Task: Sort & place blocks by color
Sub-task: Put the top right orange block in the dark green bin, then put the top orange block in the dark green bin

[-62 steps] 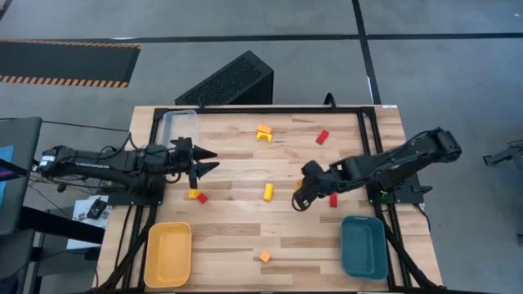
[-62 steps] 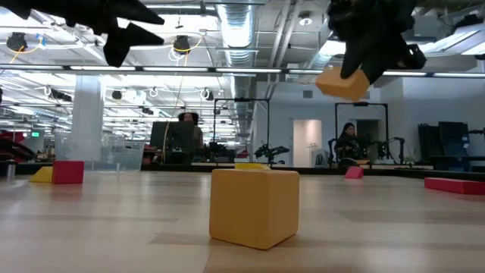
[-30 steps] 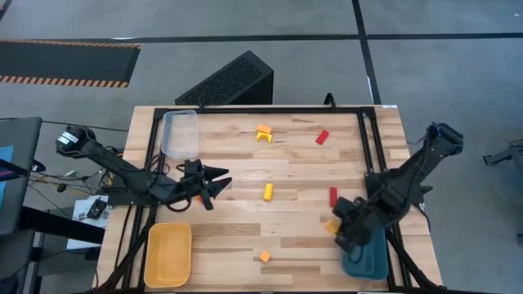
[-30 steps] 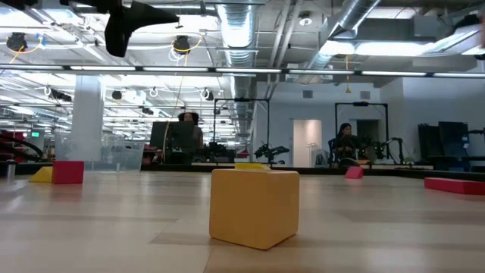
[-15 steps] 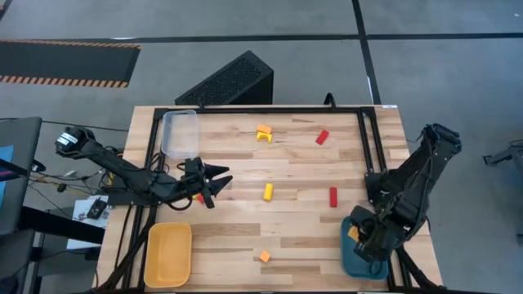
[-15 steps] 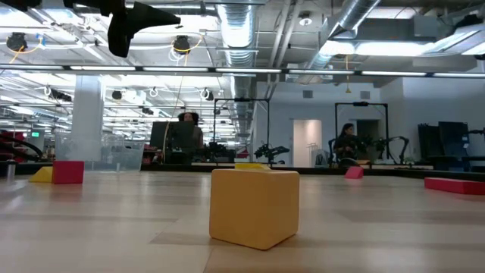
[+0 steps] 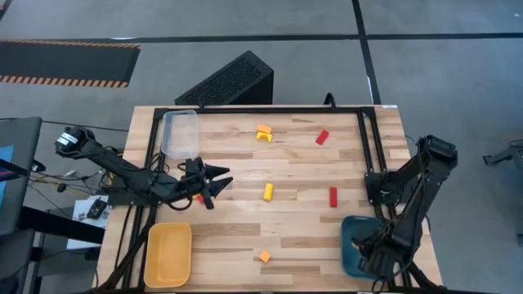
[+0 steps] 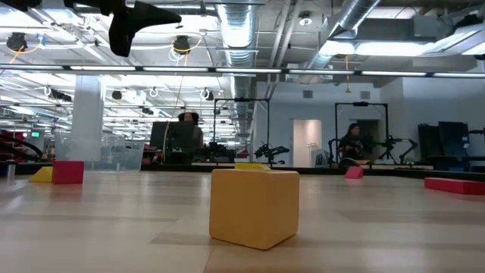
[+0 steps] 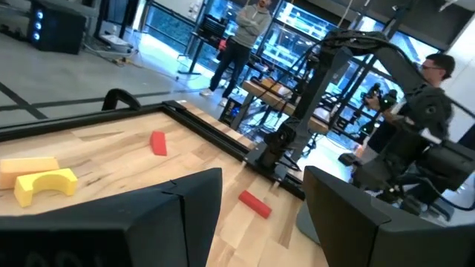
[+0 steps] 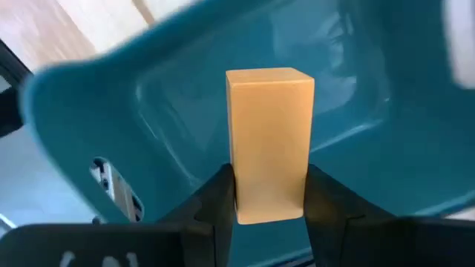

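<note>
Wooden table (image 7: 245,237), yellow tray (image 7: 168,254), teal tray (image 7: 353,231), clear tray (image 7: 180,132), black ribbed box (image 7: 227,80)

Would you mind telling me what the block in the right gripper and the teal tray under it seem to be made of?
The orange block, clamped in the right gripper, looks like painted wood: matte, flat faces, crisp edges, though the paint hides any grain. The teal tray looks like moulded plastic: smooth, glossy, with soft highlights and rounded corners.

The right hand (image 7: 365,249) hangs over the teal tray (image 7: 353,232), apparently gripping an orange block (image 7: 355,242); the left hand (image 7: 217,181) hovers spread beside the clear tray (image 7: 179,132).
</note>
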Robot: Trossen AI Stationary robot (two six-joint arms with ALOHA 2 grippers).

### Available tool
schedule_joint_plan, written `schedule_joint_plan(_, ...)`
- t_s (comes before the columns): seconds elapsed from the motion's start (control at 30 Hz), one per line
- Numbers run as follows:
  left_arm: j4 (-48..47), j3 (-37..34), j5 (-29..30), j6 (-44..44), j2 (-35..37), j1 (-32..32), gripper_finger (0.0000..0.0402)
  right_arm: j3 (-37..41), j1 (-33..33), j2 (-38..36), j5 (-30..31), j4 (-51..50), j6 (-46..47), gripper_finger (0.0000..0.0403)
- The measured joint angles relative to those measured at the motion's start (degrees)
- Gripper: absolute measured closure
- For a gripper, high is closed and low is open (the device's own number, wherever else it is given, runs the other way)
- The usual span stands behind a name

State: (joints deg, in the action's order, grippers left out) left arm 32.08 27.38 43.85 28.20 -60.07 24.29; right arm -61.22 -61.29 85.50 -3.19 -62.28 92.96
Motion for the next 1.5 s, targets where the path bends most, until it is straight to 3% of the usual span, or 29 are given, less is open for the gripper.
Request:
schedule_joint_plan(0.57,-0.2,0.0,0.0,0.3,0.0,0.8,0.0219,13.1,1.0,-0.9,-1.3,13.4,-1.4,0.0264)
schedule_joint_plan(0.77,-0.7,0.0,0.0,-0.2,0.0,0.8,0.0219,15.3,0.8,-0.9,-0.7,13.3,-5.5,0.0259)
schedule_joint_plan(0.93,-1.3,0.0,0.5,-0.9,0.0,0.7,0.0219,15.7,0.5,-0.9,-0.9,13.7,-12.0,0.0210)
schedule_joint_plan(1.1,-1.9,0.0,3.1,-1.5,0.0,0.7,0.0219,14.4,1.4,-0.9,-2.0,10.2,-10.1,0.0144)
schedule_joint_plan(1.3,-1.8,0.0,5.0,-3.6,0.2,0.6,0.0219,9.1,1.3,-4.3,5.6,1.6,-6.0,0.0134)
schedule_joint_plan(1.5,-1.7,0.0,4.6,-3.6,2.5,-0.2,0.0219,9.0,1.5,-11.1,13.2,1.0,-1.0,0.0134)
